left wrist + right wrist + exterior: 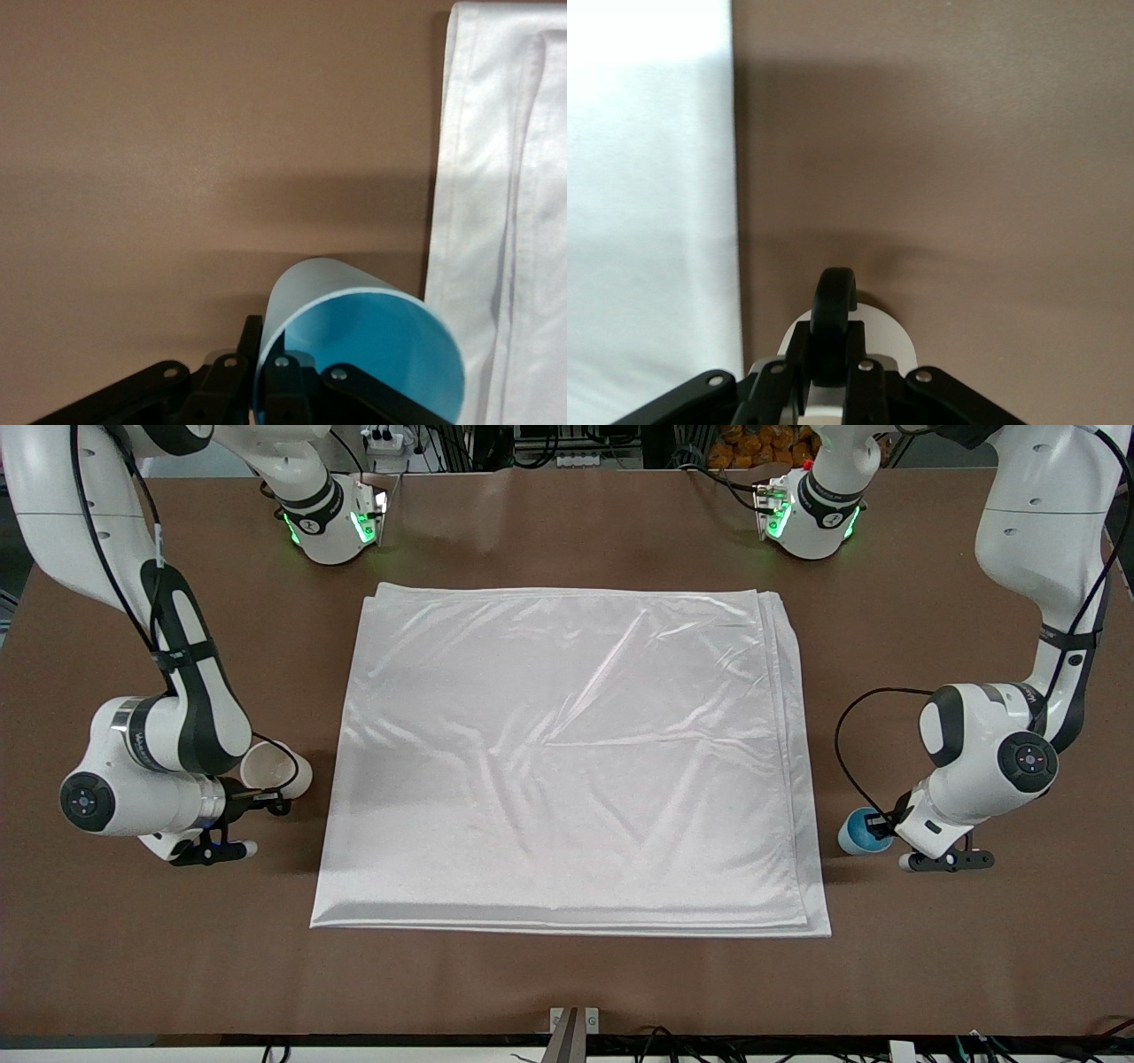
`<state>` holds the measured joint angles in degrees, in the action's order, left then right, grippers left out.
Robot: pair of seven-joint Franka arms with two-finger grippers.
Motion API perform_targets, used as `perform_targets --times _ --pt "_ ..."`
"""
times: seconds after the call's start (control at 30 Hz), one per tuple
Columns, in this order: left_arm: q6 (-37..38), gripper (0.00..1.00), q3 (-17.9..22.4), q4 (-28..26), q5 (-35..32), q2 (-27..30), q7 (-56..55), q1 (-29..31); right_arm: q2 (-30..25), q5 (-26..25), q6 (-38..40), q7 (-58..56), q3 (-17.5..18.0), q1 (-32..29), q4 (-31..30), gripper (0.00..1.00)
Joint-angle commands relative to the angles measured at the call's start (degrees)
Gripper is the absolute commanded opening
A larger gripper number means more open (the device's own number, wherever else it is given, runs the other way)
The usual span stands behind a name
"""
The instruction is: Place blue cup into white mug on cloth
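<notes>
Blue cup (861, 831): small, light blue, no handle, tapered, brighter blue inside. Roughly upright with mouth up, in left gripper (882, 825), fingers closed on the wall near the rim. Sits over bare table (567, 974) just beside the cloth edge at the left arm's end.

White mug (276, 769): cream-white, pale inside, dark loop handle. Also roughly upright, mouth up. Right gripper (264, 797) pinched shut on the handle, over bare table beside the cloth at the right arm's end.

Cloth: large shiny white satin, folded in layers, roughly square, light wrinkles, flat mid-table with nothing on it.

Table: matte brown. Cables and cluttered equipment past the robot bases.
</notes>
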<state>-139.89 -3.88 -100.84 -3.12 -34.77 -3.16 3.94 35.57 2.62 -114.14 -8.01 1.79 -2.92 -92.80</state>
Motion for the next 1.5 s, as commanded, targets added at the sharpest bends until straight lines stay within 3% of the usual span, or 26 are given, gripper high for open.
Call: perform_targets --times 0.0,0.37,0.57,0.87,1.13,1.47 --pt "0.1 0.00 -0.3 0.3 -1.0 1.4 1.3 -0.2 -0.2 1.0 5.6 4.2 0.1 1.5 3.9 0.16" --pt "3.6 0.00 -1.4 0.3 -1.0 5.1 0.4 -2.0 -1.2 1.2 7.0 17.9 0.3 8.6 4.9 0.17" --pt "5.7 0.00 -1.3 0.6 -0.9 6.3 0.3 -3.6 -1.2 6.0 7.0 23.6 1.3 10.5 4.9 0.17" --pt "6.9 0.00 -1.3 1.2 -1.2 7.7 -0.1 -5.2 -1.0 7.1 6.1 39.3 1.9 17.7 6.2 0.17" --pt "13.1 0.00 -1.3 4.5 -1.2 7.7 -3.6 -7.8 -0.3 8.6 -0.3 51.3 1.8 24.2 6.1 0.18" --pt "13.8 0.00 -1.3 5.0 -1.2 8.5 -4.7 -10.6 1.3 8.6 -7.0 59.9 1.7 29.0 6.1 0.18"
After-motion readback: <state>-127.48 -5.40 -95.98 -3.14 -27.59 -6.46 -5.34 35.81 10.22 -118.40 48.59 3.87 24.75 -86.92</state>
